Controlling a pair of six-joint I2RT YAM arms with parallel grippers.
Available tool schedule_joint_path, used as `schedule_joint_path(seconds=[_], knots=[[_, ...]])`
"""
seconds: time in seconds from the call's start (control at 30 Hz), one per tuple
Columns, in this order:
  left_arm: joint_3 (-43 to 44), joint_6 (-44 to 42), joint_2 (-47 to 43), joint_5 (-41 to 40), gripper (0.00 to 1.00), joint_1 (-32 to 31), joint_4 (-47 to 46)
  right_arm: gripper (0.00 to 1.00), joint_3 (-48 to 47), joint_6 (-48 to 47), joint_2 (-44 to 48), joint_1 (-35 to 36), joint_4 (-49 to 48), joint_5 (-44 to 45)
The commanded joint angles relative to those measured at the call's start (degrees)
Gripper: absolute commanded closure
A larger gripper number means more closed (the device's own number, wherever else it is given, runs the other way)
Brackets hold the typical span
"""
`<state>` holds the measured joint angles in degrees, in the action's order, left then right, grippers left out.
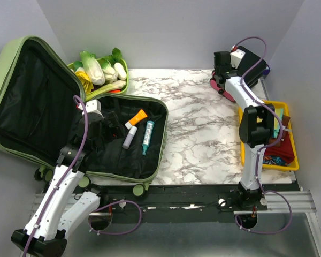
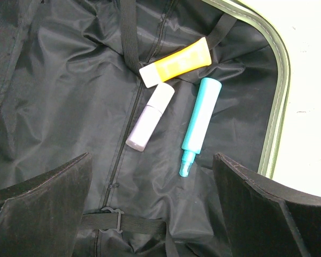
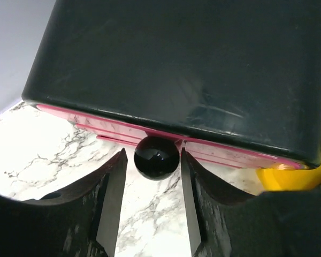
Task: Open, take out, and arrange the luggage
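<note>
Stands at take-out, with left jaws wide left of the tubes in the open luggage point(image 1: 32, 101), right jaws half-closed flanking the black box's point(image 3: 192, 69) knob point(image 3: 157, 157); next likely needs closing on that knob.

Left arm point(image 1: 61, 187), right arm point(image 1: 251, 160): white links, black joints, purple cables point(image 1: 86, 131). Left gripper point(image 2: 152, 155): black wedge fingers point(image 2: 43, 209).

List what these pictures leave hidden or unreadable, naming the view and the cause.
Top view: yellow tray contents, partly covered by the right arm.
Top view: luggage floor under the left arm, covered by it.
Right wrist view: black box, cut off by the frame edges.
Right wrist view: whether the right fingers touch the black knob, too close to tell.
</note>
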<state>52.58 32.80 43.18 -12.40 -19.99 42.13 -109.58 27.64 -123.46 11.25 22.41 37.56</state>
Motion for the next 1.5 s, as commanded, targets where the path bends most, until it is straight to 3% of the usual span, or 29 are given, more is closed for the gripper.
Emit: schedule_joint_path(seconds=[0.0,0.03,0.07,0.17,0.33,0.43,0.6,0.83,0.97,1.07,1.1,1.13,1.2,1.3,1.47], knots=[[-0.7,0.0,-1.3,-0.3,0.01,0.2,0.3,0.5,-1.6,2.9,-0.3,-0.8,-0.3,4.6],[-0.8,0.0,-1.3,-0.5,0.01,0.2,0.2,0.52,-1.0,3.3,0.5,-1.0,-0.3,4.5],[-1.0,0.0,-1.6,-0.4,0.01,0.2,0.1,0.63,0.1,3.6,1.1,-1.2,-0.4,4.3],[-1.2,0.0,-1.6,-0.3,0.01,0.1,-0.4,0.82,6.0,2.1,3.9,-1.5,-4.4,2.9],[-1.2,-0.2,-0.8,0.4,0.01,0.2,-0.6,0.99,11.7,-1.8,6.1,-1.5,-8.5,-0.4],[-1.3,-0.2,-0.9,0.5,0.01,0.2,-0.5,0.99,15.3,-2.5,8.8,-1.6,-8.5,-0.8],[-2.0,-0.2,-1.5,0.9,0.01,0.2,-1.0,0.99,26.3,-5.9,14.7,-1.3,-13.9,-10.2],[-2.0,-0.6,-1.1,1.4,0.01,0.2,-0.4,0.99,28.7,-8.1,17.2,-0.6,-13.6,-7.7],[-2.5,-0.5,-1.8,1.3,0.01,0.2,-0.3,0.99,29.8,-8.5,18.6,-0.1,-12.7,-14.9],[-2.3,-0.6,-2.1,1.3,0.01,0.2,0.0,0.84,31.7,-7.6,20.3,0.8,-12.6,-15.3],[-2.2,-0.9,-2.1,1.3,0.01,0.2,-0.1,0.63,32.0,-7.2,21.0,0.8,-12.3,-15.0],[-2.1,-0.9,-2.1,1.4,0.01,0.2,0.0,0.52,32.0,-7.0,21.3,0.8,-11.9,-14.2],[-2.0,-1.1,-2.1,1.7,0.01,0.2,0.1,0.42,31.3,-7.1,21.9,0.8,-10.7,-11.4],[-2.1,-1.1,-2.0,1.9,0.01,0.2,0.0,0.4,31.0,-11.5,24.7,0.7,-9.1,-12.3],[-2.2,-0.8,-2.0,2.4,0.01,0.2,-0.4,0.32,33.3,-30.8,32.1,0.7,-11.3,-22.1]])
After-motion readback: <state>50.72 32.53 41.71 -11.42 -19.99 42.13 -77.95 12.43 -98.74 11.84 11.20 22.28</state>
